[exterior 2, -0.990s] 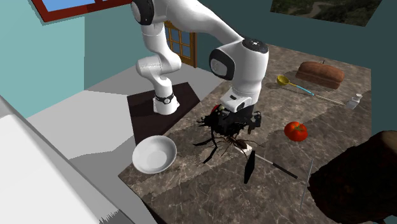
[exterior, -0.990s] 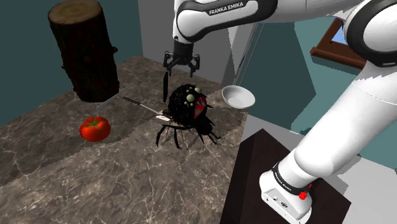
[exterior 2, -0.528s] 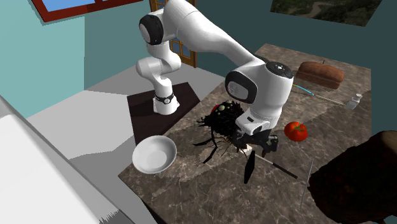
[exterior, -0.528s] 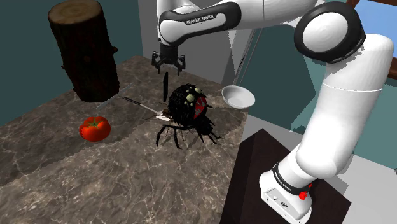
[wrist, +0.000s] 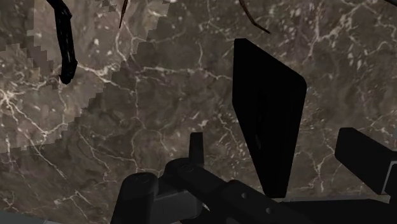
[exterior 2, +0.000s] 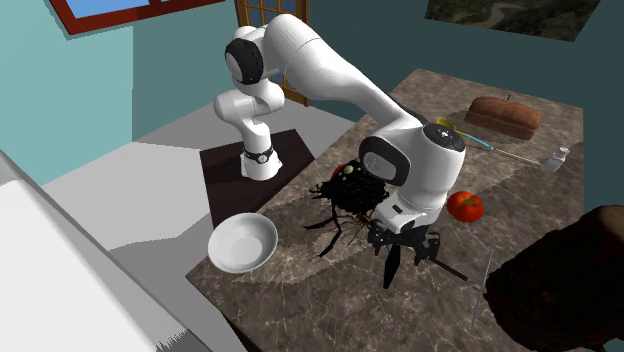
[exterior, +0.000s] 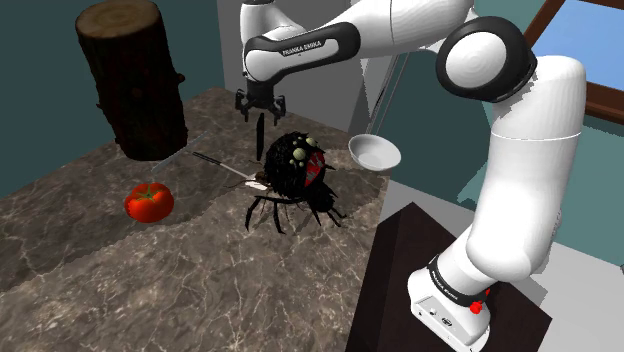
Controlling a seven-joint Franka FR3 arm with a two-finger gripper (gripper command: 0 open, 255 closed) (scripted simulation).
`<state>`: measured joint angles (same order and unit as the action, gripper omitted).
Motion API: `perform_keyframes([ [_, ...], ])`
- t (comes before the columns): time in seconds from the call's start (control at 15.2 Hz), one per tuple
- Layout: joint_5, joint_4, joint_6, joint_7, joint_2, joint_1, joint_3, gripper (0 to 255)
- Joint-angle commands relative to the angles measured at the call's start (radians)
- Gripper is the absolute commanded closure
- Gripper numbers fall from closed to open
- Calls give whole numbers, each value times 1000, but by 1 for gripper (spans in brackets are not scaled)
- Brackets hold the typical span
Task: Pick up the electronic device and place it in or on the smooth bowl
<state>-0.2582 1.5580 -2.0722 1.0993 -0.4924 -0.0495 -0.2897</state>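
Note:
The electronic device (exterior: 260,136) is a thin black slab standing on edge on the marble counter, beside a big black spider figure (exterior: 296,170). My gripper (exterior: 259,104) hangs just above the slab's top with its fingers apart, open. From the second exterior view the gripper (exterior 2: 401,243) sits over the device (exterior 2: 392,267). In the wrist view the device (wrist: 267,121) stands between the fingers (wrist: 366,159), which do not touch it. The smooth white bowl (exterior: 375,153) rests at the counter's edge on the far side of the spider, and appears as the bowl (exterior 2: 242,243).
A red tomato (exterior: 148,201) and a dark log (exterior: 135,80) stand toward the shoulder view's left. A slim utensil (exterior: 225,168) lies by the spider. A bread loaf (exterior 2: 503,115), a yellow spoon (exterior 2: 465,135) and a small bottle (exterior 2: 557,160) lie farther off.
The arm has swung toward the shoulder view's left, off the spider, and come down over the upright device. The fingers have stayed apart.

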Motion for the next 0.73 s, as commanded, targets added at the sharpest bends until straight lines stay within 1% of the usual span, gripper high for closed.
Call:
perform_keyframes([
  [0.0, -7, 10, -27, 4, -17, 0, 4, 0],
  [0.53, -7, 10, -26, 4, -17, 0, 4, 0],
  [0.59, -7, 10, -26, 4, -17, 0, 4, 255],
  [0.66, -7, 10, -26, 4, -17, 0, 4, 255],
])
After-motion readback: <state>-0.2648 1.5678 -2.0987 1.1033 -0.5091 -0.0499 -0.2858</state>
